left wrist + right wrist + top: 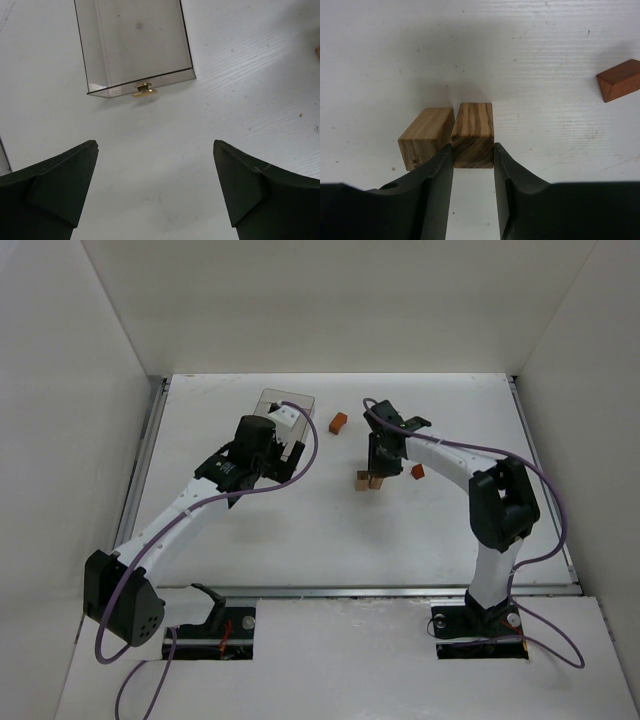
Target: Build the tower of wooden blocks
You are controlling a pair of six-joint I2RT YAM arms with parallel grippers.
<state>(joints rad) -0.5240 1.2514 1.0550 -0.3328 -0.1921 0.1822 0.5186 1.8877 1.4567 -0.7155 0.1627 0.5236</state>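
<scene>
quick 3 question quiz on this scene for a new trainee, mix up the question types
1. True or false: the left gripper is shut on the clear box.
2. What sits between the fingers of the right gripper? A) the clear box B) a tan block C) nothing
3. In the top view, how many reddish-orange pieces lie on the table?

Key
1. False: it is open and holds nothing.
2. B: the right-hand one of two tan blocks lying side by side.
3. Two; the second lies just right of the right gripper.
</scene>
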